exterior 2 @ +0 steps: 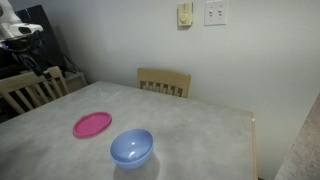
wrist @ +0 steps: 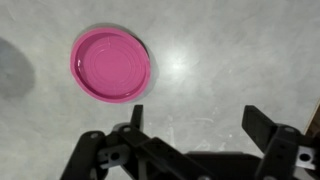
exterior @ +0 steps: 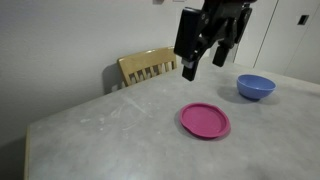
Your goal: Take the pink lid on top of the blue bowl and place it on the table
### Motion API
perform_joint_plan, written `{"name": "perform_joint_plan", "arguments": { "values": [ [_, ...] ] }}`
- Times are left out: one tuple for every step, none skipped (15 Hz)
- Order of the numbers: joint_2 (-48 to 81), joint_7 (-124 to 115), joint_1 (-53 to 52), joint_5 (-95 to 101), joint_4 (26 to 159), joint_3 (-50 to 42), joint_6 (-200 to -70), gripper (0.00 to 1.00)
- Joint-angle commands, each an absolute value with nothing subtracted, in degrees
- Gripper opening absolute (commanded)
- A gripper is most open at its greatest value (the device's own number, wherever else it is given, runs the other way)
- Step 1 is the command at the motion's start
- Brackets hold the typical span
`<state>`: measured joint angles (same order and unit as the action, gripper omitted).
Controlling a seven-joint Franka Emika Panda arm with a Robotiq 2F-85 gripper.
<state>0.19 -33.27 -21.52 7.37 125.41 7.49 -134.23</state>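
Black two-finger gripper [wrist: 200,125] on my arm hangs with jaws spread wide and nothing between them. In the wrist view both fingers [wrist: 135,118] sit at the bottom of the frame with bare tabletop in the gap. A flat round magenta-pink plastic lid [wrist: 111,67] is at upper left of that frame, lying flat on the large light grey mottled table [wrist: 230,60], well clear of the fingers. In an exterior view the gripper [exterior: 204,62] is at top centre, high above the lid [exterior: 205,120]. A small round periwinkle-blue plastic bowl [exterior: 255,87] is at right, uncovered and apart from the lid.

Step, my call: the placing looks done, with the lid off the bowl, on the table and nothing holding it. The next move only calls for backing the arm away. No regrasp needed.

The wrist view shows the jaw gap best, but the bowl isn't there, just a dark shadow at the left edge. An exterior view shows lid [exterior 2: 92,124] and bowl [exterior 2: 131,148] near each other with a gap, the bowl empty, and a light wooden chair [exterior 2: 164,82] behind the table. I can't make out the gripper there.
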Motion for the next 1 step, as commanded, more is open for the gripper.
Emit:
{"name": "perform_joint_plan", "arguments": {
  "values": [
    [-0.03,-33.02,-18.77,7.32,125.50,10.15,-134.11,1.00]
  ]
}}
